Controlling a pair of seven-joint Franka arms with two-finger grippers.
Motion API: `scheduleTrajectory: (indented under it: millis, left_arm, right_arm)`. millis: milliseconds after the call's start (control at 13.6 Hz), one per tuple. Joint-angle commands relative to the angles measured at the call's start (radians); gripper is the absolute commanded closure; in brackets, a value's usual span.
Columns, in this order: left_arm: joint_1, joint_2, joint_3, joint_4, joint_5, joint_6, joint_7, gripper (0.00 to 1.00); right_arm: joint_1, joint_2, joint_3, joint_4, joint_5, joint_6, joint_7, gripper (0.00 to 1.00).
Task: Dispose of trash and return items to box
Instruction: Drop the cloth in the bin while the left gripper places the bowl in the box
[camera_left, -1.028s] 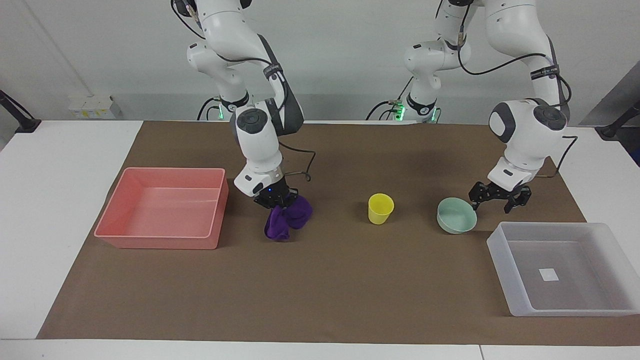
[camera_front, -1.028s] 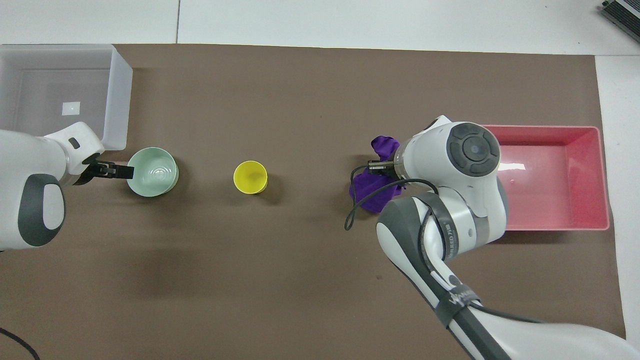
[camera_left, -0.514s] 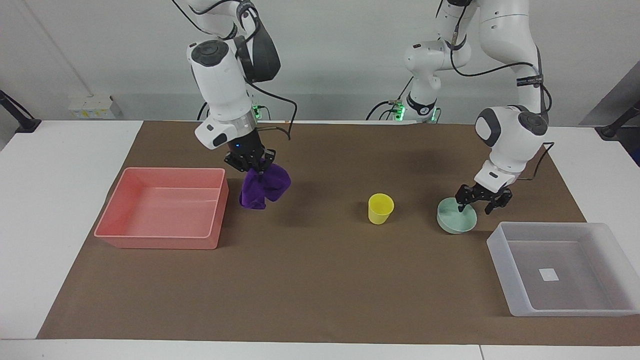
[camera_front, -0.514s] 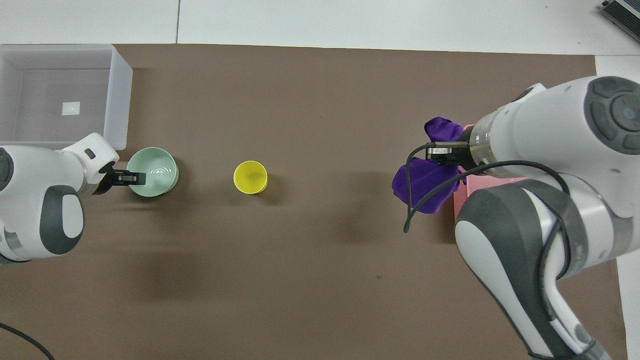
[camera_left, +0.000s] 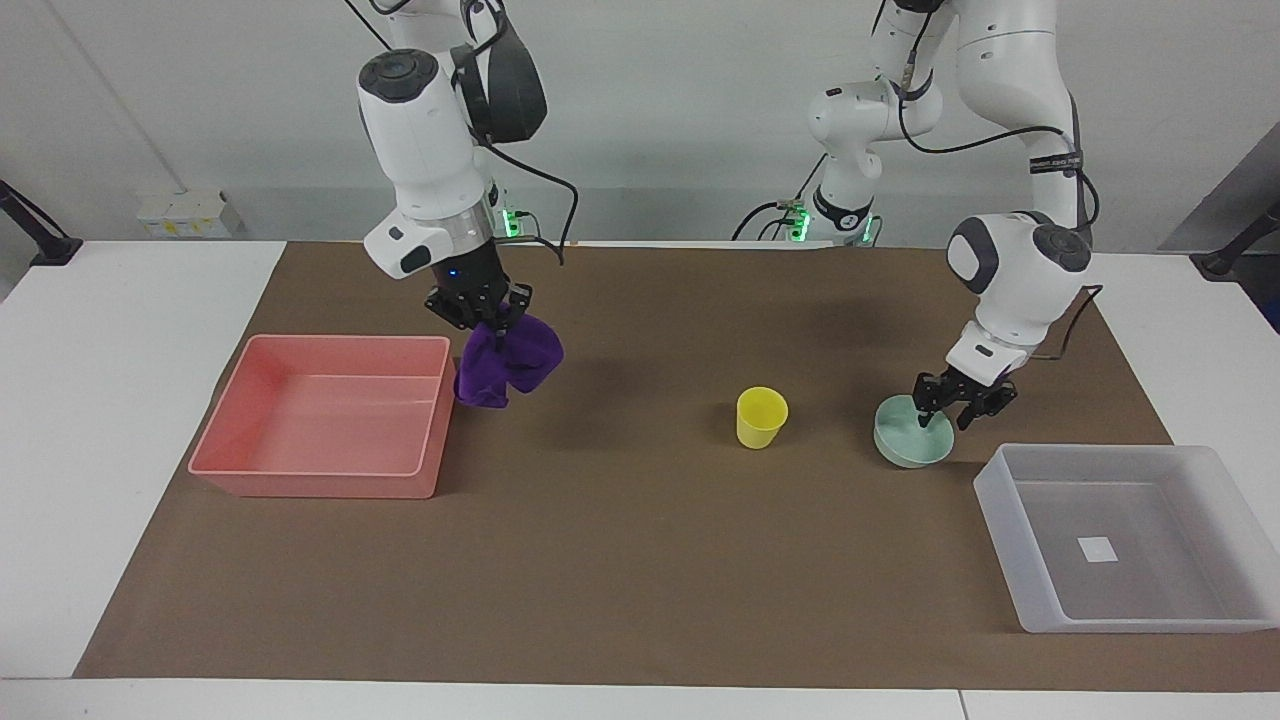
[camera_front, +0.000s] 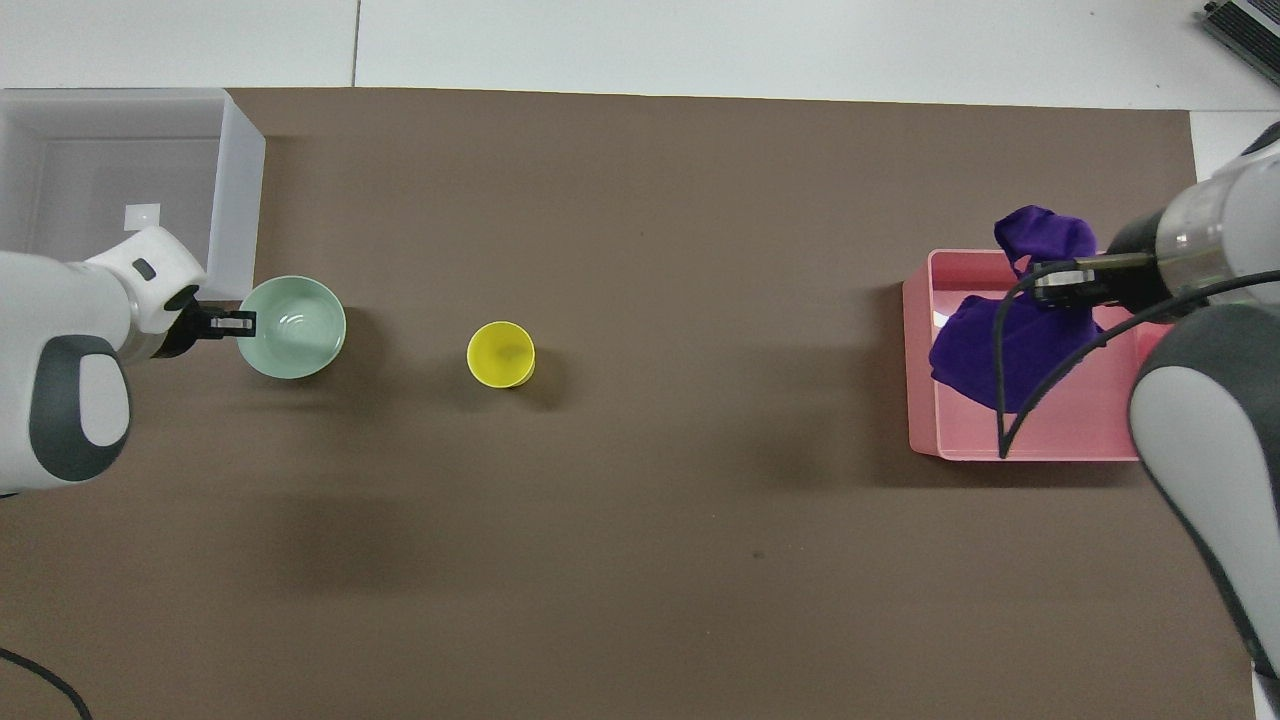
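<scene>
Brown mat (camera_left: 620, 560) – mint-green bowl (camera_left: 908, 442) (shallow, round), yellow cup (camera_left: 761, 417) upright

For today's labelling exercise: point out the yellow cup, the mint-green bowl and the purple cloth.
yellow cup (camera_left: 761, 419): facing view, on its outer wall.
mint-green bowl (camera_front: 297, 335): overhead view, on its inner floor.
purple cloth (camera_left: 510, 362): facing view, on the hanging bundle's middle.

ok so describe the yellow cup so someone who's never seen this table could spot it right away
Start at the brown mat covering the table and go to its middle. There the yellow cup stands upright and alone, between the pink bin and the mint-green bowl. It is the only yellow thing, and taller and narrower than the shallow bowl beside it.
</scene>
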Motion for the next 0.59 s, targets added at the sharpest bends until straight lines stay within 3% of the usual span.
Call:
scheduleTrajectory:
  millis: [0,367,514]
  left_arm:
    - [0.032,0.040,0.004,0.189,-0.011,-0.159,0.027,1.00]
    - [0.085,0.123,0.005,0.341,-0.025,-0.110,0.021,1.00]
    - [0.131,0.202,0.004,0.453,-0.025,-0.123,0.018,1.00]
  right_arm:
    - [-0.072,-0.017,0.011,-0.021,-0.008,-0.004,-0.116,1.00]
    - [-0.204,-0.052,0.011,-0.190,-0.008,0.170,-0.313,1.00]
    - [-0.225,-0.044,0.010,-0.233,-0.008,0.224,-0.320,1.00]
